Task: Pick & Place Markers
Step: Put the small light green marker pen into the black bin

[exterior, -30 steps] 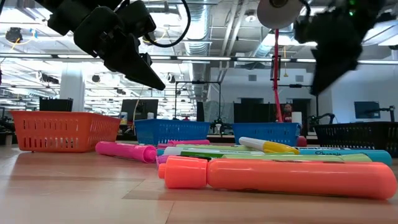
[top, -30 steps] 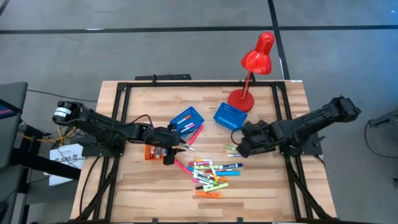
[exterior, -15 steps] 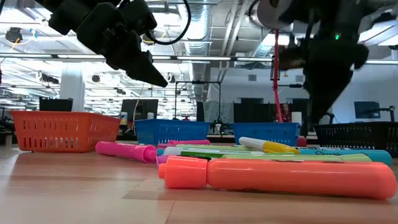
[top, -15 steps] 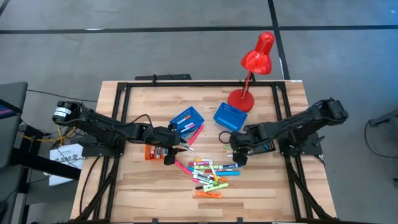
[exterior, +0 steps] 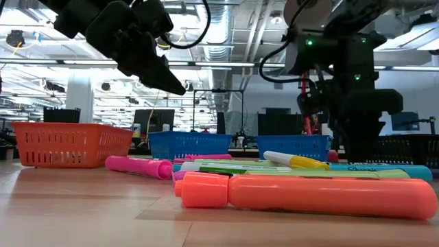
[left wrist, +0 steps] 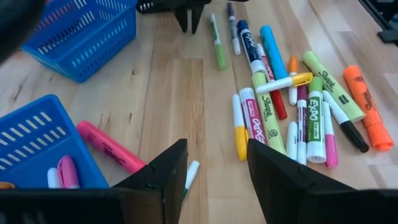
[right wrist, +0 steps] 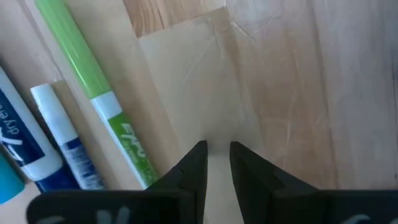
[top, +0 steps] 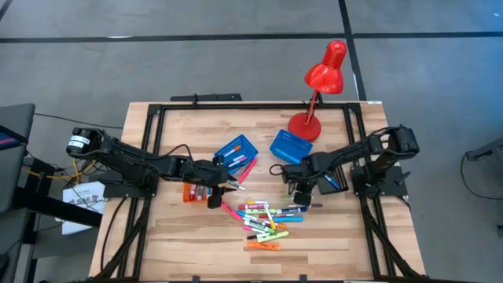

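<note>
Scattered bright marker pens point(top: 266, 219) lie mid-worktop on the pale wooden worktop point(top: 330, 244). Right hand point(top: 302, 199), fingers nearly together and grasping nothing, is lowered beside a green-and-white marker point(right wrist: 99, 93). Left hand point(top: 229, 185), spread and empty, hovers near a blue mesh tray point(top: 236, 149).

grey floor point(top: 196, 71), red desk lamp point(top: 324, 75)

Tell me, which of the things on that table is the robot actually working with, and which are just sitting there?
Part of the job:
- markers, heaped mid-table
- right gripper, down at the heap's edge, beside a green marker
- left gripper, open, hovering
- two blue trays
- orange tray

Just lying about:
- red lamp
</note>
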Tool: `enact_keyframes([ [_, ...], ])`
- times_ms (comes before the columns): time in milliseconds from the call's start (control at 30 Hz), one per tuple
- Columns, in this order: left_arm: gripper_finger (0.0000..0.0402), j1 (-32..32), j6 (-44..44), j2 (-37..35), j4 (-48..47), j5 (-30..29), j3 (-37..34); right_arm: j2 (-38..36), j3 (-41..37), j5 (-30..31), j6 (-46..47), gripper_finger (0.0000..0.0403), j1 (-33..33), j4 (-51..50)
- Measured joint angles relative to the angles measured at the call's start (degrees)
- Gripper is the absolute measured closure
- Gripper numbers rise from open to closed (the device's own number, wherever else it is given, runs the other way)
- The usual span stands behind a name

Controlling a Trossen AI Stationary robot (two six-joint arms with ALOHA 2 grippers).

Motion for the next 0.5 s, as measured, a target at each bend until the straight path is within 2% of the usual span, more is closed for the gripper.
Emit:
enact_keyframes([
  [200, 0.0238, 0.0, -1.54, 0.01, 0.0, 0.0, 0.0, -2.63, 3.78, 0.25, -1.01, 0.0339, -0.87, -1.92],
  [500, 0.0238, 0.0, -3.36, 0.0, 1.05, 0.0, 0.0, -5.45, 5.17, -1.39, -9.56, 0.0339, 3.69, -0.9],
])
